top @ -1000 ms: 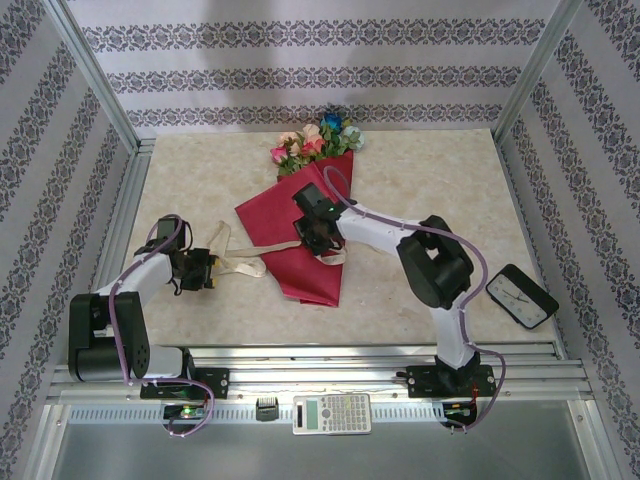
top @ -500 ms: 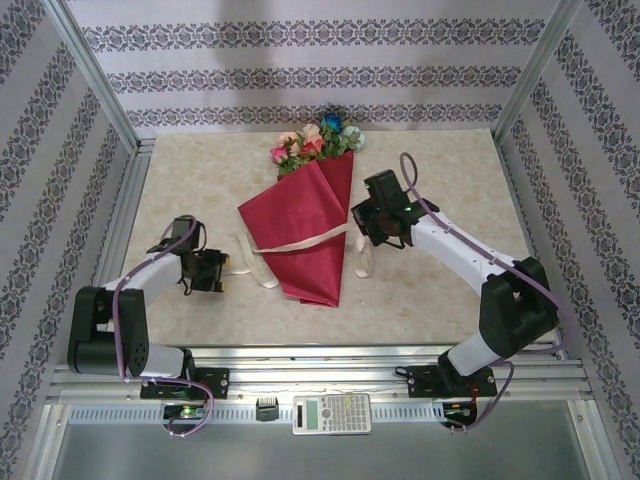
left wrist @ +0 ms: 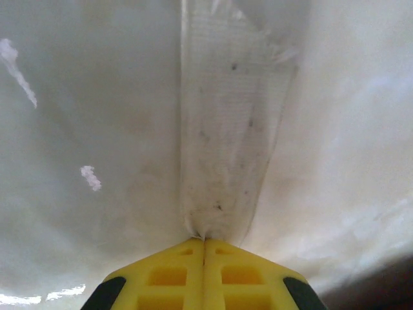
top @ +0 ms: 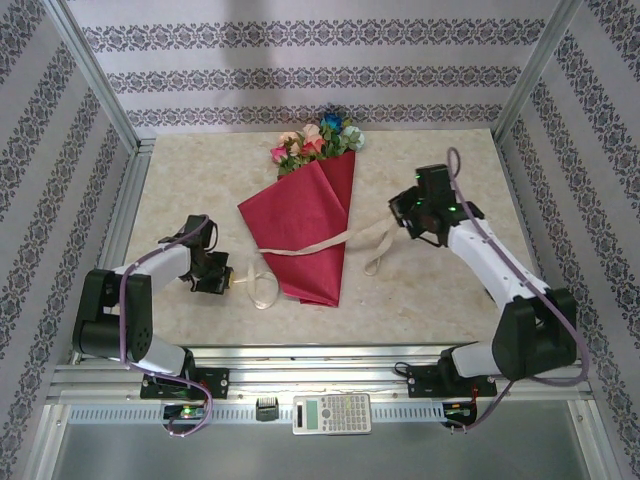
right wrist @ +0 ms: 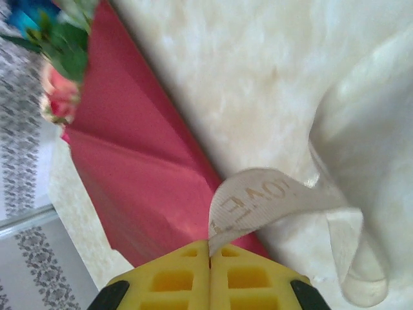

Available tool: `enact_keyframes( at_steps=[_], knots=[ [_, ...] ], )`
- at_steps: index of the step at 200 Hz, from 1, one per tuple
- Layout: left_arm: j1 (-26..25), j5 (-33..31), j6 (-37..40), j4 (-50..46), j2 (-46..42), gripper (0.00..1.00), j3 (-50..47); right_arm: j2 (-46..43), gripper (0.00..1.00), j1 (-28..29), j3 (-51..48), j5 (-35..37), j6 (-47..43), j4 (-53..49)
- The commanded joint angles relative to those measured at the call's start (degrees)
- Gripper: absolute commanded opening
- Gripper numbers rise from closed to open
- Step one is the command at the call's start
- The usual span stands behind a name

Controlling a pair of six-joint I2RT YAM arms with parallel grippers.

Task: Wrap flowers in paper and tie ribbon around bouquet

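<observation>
A: Two ends, two pinches. Left gripper (top: 230,280) is pressed together on one end of the ribbon (top: 305,245), and right gripper (top: 398,220) is clamped on the other.
B: Bouquet where?
A: Bouquet (top: 312,205) lies mid-table, flowers (top: 315,142) toward the far wall. Ribbon crosses the paper (top: 300,270) about midway down the cone.
B: Handling?
A: Ribbon looks limp, light, probably slips between pads, so hold it near the ends. Paper looks thin and creasy, and the cone likely slides under an uneven pull.
B: Room?
A: Open table (top: 440,300) on both sides of the cone. Side walls stand close to the table's left and right edges.
</observation>
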Motion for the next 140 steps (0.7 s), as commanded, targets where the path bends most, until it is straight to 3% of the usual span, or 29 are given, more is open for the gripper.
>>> enact_keyframes(
  at_steps=[1,32,56,70,78,107,140],
  knots=[
    [5.4,-6.7,5.8,5.5,-1.4,0.00,-0.6,-4.0,0.00,-4.7,0.3,-3.1,-8.5,-2.9],
    [13.7,-6.1,13.6,-1.0,-4.3,0.00,2.8,-6.3,0.00,-9.3,0.0,-3.9,-16.1,-6.9],
    [13.4,-6.5,15.6,-4.4,-5.5,0.00,6.2,-7.2,0.00,-9.5,-3.1,-0.4,-16.6,-10.1],
    [11.0,-6.5,14.8,-6.9,-6.9,0.37,8.0,-6.3,0.00,-9.5,-5.6,-0.7,-15.6,-10.4],
    [9.0,-5.8,13.2,-7.4,-8.2,0.48,8.2,-5.2,0.00,-9.5,-6.7,-1.4,-15.2,-10.4],
    [1.5,-2.0,3.6,-6.8,-13.8,0.57,6.1,-3.3,0.00,-10.1,-8.8,-1.1,-14.7,-11.3],
    [-6.7,-6.1,-3.2,-10.9,-17.6,0.65,9.5,-3.8,0.19,-11.2,-8.6,3.2,-14.8,-14.0]
  ],
)
